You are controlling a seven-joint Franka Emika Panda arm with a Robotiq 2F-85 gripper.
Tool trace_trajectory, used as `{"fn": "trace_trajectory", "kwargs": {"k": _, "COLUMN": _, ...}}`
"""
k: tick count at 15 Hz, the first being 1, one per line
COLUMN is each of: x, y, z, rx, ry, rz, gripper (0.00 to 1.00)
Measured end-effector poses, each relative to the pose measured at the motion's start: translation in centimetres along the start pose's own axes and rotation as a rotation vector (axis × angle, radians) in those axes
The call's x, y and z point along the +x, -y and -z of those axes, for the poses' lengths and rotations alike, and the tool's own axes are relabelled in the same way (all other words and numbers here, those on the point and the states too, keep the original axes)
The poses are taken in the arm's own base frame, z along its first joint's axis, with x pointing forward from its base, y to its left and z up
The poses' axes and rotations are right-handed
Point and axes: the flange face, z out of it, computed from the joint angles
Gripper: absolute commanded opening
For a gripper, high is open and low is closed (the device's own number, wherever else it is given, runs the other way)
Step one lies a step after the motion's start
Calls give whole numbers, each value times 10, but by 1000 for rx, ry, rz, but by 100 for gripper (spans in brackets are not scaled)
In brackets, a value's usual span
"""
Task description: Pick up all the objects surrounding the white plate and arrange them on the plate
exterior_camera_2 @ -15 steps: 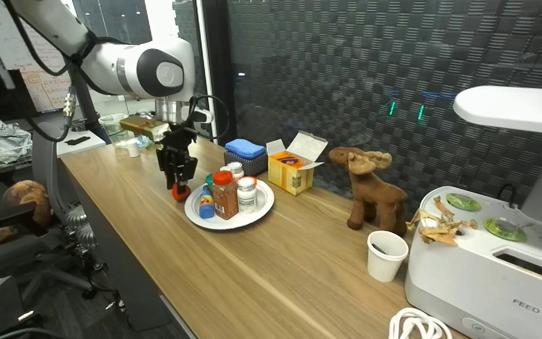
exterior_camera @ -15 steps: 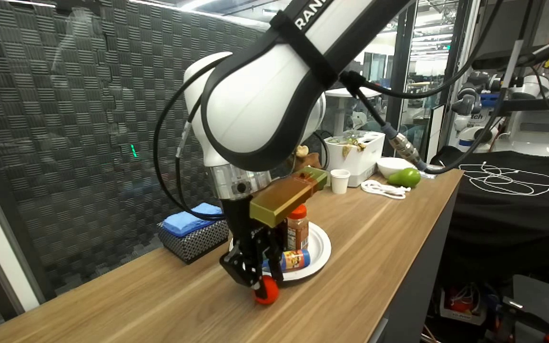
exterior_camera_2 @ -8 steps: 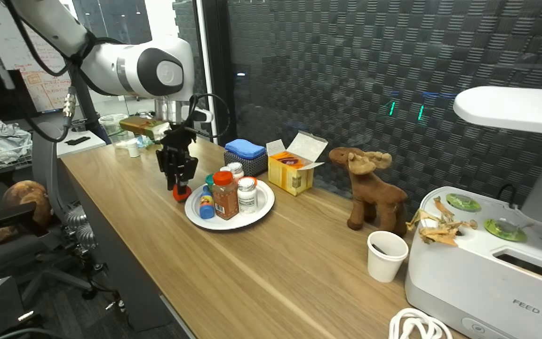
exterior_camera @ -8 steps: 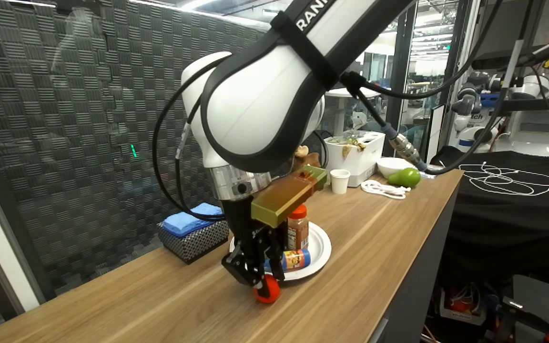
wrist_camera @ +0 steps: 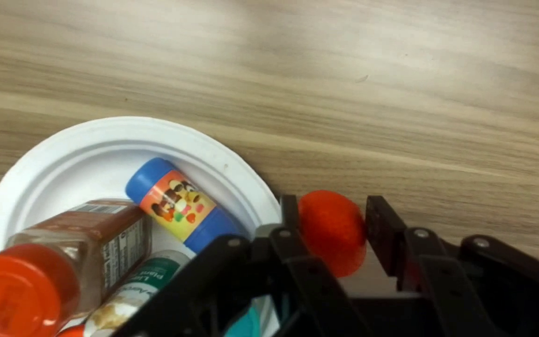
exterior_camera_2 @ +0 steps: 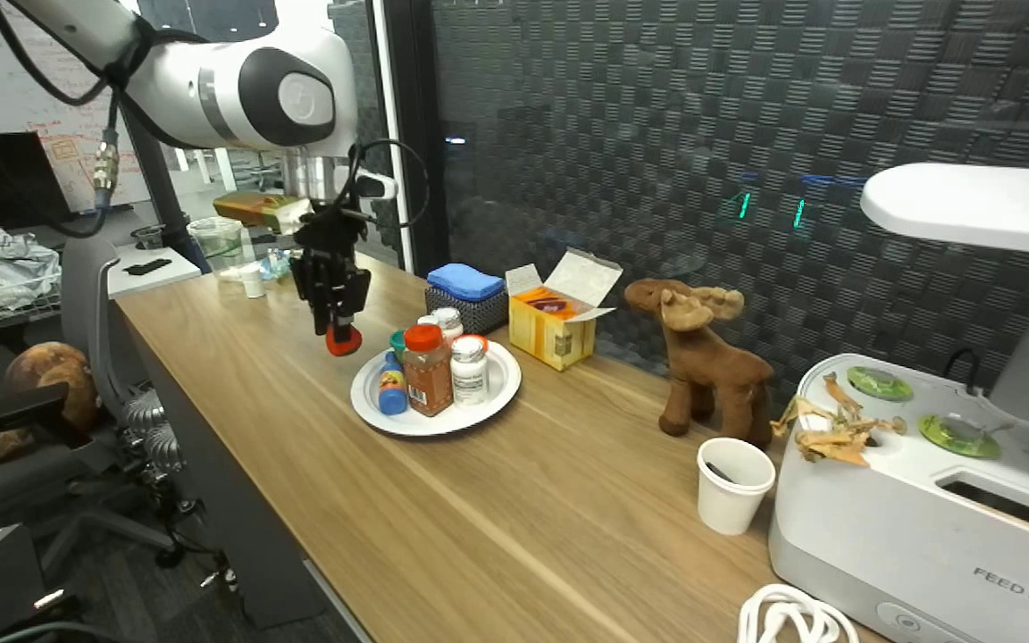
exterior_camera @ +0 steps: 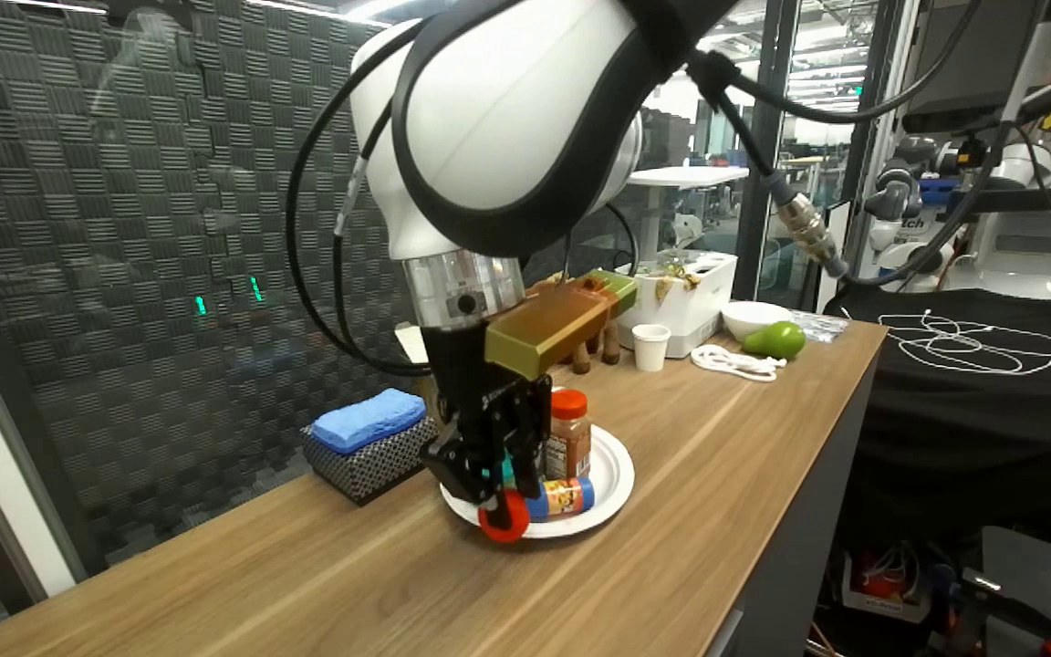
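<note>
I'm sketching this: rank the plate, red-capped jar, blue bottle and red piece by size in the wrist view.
1. Plate
2. Red-capped jar
3. Blue bottle
4. Red piece, partly hidden by the fingers

wrist: close, downward | exteriors: farther, facing oppositely | all share: plate (wrist_camera: 96,175)

Holds the arm (exterior_camera: 525,109) bent above a nearly upright wrist (exterior_camera: 463,287), points the gripper (wrist_camera: 332,217) downward beneath it, and grips between two black fingers (wrist_camera: 384,224) set facing, short of meeting.
</note>
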Motion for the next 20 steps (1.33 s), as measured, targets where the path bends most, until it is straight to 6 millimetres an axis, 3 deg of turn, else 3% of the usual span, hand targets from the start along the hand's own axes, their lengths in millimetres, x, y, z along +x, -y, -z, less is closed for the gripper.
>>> {"fn": "trace_trajectory", "kwargs": {"k": 6, "x": -36, "y": -29, "z": 30, "rx": -7, "ry": -33, "rz": -89, "gripper": 16}}
{"fn": "trace_trajectory", "kwargs": {"k": 12, "x": -74, "y": -84, "z": 22, "rx": -7, "ry": -36, "rz": -300, "gripper": 16}}
{"fn": "trace_trajectory", "kwargs": {"k": 17, "x": -77, "y": -143, "z": 6, "rx": 13, "ry": -36, "rz": -431, "gripper": 16}}
{"fn": "trace_trajectory", "kwargs": {"k": 20, "x": -70, "y": -168, "z": -3, "rx": 37, "ry": -38, "rz": -482, "gripper": 16}}
